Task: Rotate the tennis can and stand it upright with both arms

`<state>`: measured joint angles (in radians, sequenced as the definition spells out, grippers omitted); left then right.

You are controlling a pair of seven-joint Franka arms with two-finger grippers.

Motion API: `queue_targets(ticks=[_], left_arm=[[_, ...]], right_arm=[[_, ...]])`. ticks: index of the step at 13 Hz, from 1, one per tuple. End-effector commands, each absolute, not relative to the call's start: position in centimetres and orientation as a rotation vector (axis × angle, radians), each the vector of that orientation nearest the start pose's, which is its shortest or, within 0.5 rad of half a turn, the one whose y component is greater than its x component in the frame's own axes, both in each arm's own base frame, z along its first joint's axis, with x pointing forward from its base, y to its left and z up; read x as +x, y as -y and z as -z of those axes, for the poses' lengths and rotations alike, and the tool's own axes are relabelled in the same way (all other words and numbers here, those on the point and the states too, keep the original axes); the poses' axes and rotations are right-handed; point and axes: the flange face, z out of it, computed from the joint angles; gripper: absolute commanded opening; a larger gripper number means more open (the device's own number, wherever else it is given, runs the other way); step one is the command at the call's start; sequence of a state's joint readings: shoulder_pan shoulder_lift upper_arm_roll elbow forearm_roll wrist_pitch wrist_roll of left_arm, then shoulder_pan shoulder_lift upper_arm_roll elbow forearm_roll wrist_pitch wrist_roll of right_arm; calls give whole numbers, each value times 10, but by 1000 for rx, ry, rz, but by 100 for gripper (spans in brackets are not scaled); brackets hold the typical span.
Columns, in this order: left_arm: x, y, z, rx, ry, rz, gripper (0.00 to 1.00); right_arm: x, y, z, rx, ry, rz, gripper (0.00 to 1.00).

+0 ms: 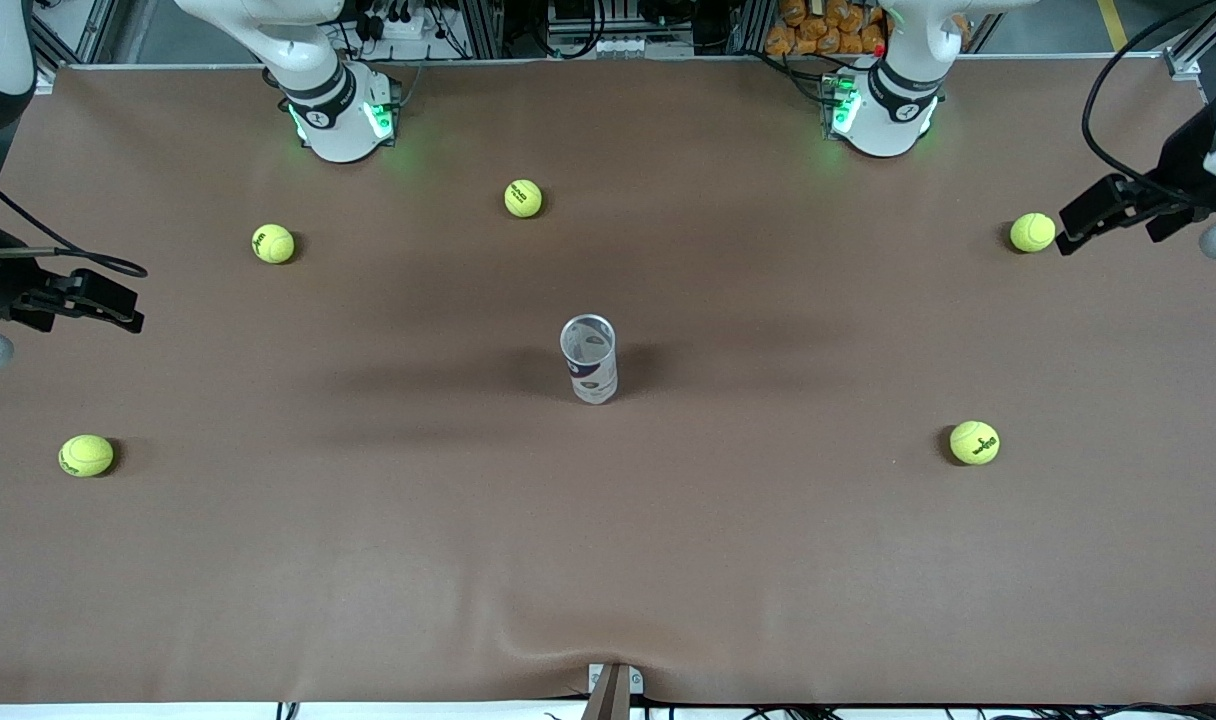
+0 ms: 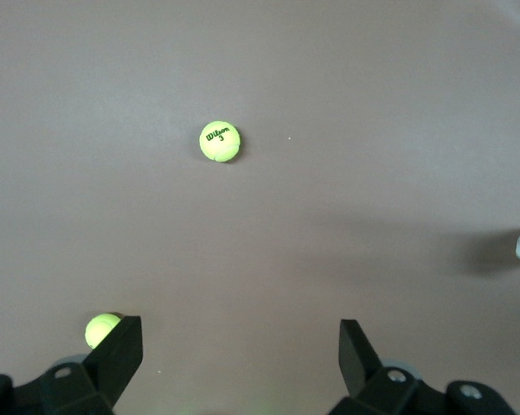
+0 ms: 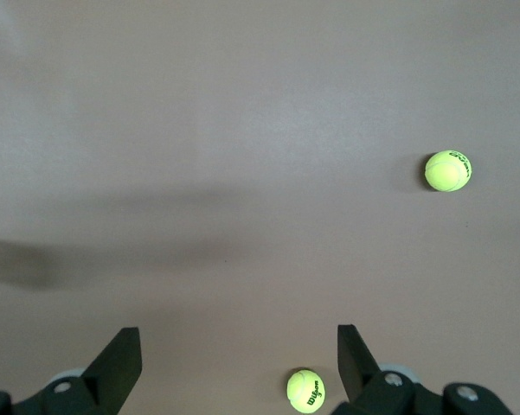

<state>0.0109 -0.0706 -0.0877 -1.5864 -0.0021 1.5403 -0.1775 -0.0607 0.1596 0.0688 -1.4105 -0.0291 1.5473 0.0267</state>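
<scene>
1. I see the tennis can (image 1: 589, 358) standing upright at mid-counter (image 1: 608, 560), open mouth up, nothing touching it, about midway between the two arms' ends.
2. Left gripper (image 2: 240, 346) is up in the air over the left arm's end of the counter, jaws spread wide, holding nothing. In the front view it (image 1: 1098, 212) sits at the frame edge just beside a tennis ball (image 1: 1032, 232). Left arm is moving.
3. Right gripper (image 3: 239, 350) is over the right arm's end of the counter, jaws wide apart too, empty. In the front view it (image 1: 88, 300) is well apart from the can. Right arm waits.
4. Five yellow-green balls lie loose on the brown counter: the one by the left gripper; a second ball (image 1: 974, 442) nearer the front camera at the same end; a third ball (image 1: 523, 198) between the two bases; a fourth ball (image 1: 273, 243) toward the right arm's end; a fifth ball (image 1: 86, 455) nearer the camera at that end.
5. All balls are well apart from the can.
6. Left wrist view shows two balls, one with black Wilson print (image 2: 220, 142).
</scene>
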Motion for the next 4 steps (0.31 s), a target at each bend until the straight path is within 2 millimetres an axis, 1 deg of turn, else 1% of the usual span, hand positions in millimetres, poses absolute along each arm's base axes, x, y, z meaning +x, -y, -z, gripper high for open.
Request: queue_targets(ticks=[1, 4], left_arm=[[523, 37, -653, -3161, 74, 62, 100], [524, 38, -655, -3162, 77, 67, 100]], right_arm=[[603, 0, -610, -3151, -45, -26, 100], [603, 4, -611, -3150, -55, -23, 100]])
